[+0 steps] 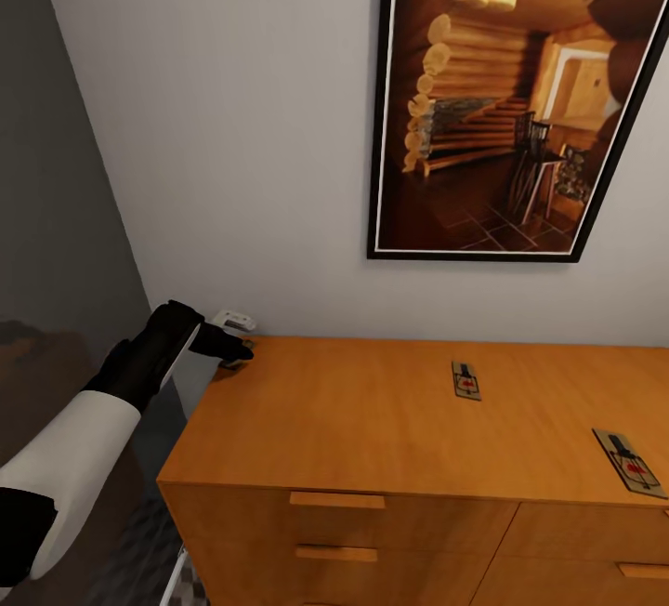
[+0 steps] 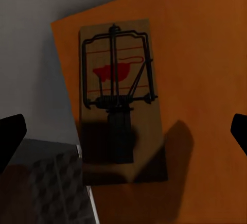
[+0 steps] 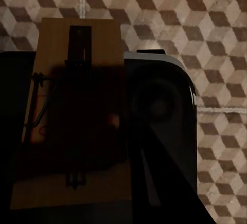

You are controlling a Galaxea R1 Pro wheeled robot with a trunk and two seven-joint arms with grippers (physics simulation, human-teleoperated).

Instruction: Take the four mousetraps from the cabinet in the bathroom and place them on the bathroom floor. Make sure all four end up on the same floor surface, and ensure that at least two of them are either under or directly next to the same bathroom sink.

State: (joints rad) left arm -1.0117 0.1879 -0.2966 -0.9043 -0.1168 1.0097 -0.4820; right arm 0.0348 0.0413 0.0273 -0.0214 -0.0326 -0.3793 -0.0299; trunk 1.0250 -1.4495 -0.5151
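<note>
left gripper poised over corner mousetrap

in the left wrist view the left gripper [image 2: 123,131] is spread wide and empty, the corner mousetrap [image 2: 119,100] centred between its fingers, long axis running up the frame, on the cabinet [image 2: 206,80] corner. the right gripper [image 3: 72,131] carries another mousetrap [image 3: 77,44] above the bathroom floor [image 3: 206,18].

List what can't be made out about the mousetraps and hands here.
- Head view: the left hand covers the cabinet corner, hiding the corner mousetrap.
- Right wrist view: deep shadow covers another mousetrap in the right hand's grip.
- Head view: the cabinet's right end is cut by the edge.
</note>
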